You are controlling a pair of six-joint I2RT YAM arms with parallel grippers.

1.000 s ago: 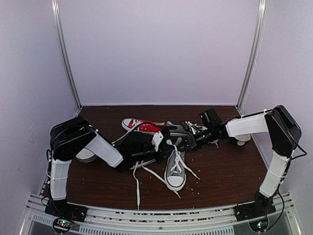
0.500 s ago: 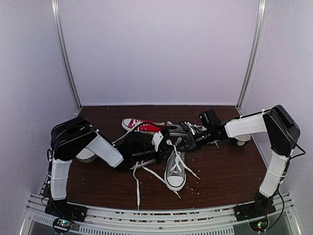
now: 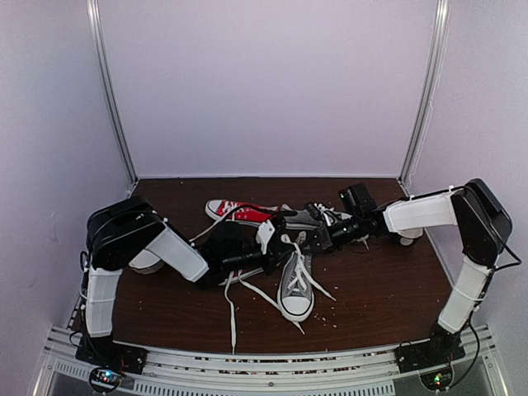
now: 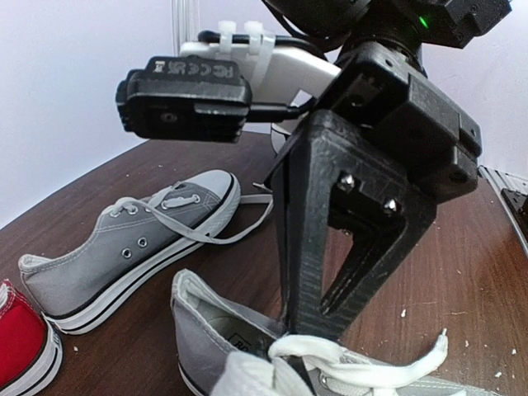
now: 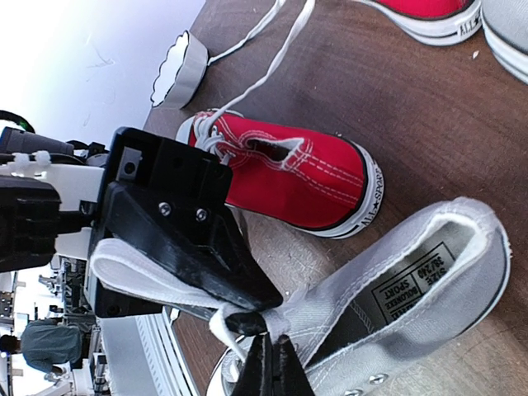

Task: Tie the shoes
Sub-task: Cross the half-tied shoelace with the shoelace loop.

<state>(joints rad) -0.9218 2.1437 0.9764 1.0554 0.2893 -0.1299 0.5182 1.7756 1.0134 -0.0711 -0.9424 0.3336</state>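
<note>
Both arms reach in low over the dark brown wooden table and meet right above the near grey canvas sneaker, the one with the white rubber toe cap pointing at the arms' bases. The left gripper comes in from the left, its black fingers pressed together with a flat strand of white lace caught between them. The right gripper comes from the opposite side, fingers pinched shut on the same lace just where it bunches at the top eyelets. The two sets of tips nearly touch, directly over the open mouth of that shoe, near the tongue. A loose lace end trails off the shoe on the right side.

The second grey canvas sneaker lies further back, just behind the right gripper, its laces undone. A red canvas sneaker lies just behind the left gripper, heel close to the grey shoe's heel. A small white scalloped cup lies further off by the left arm.
</note>
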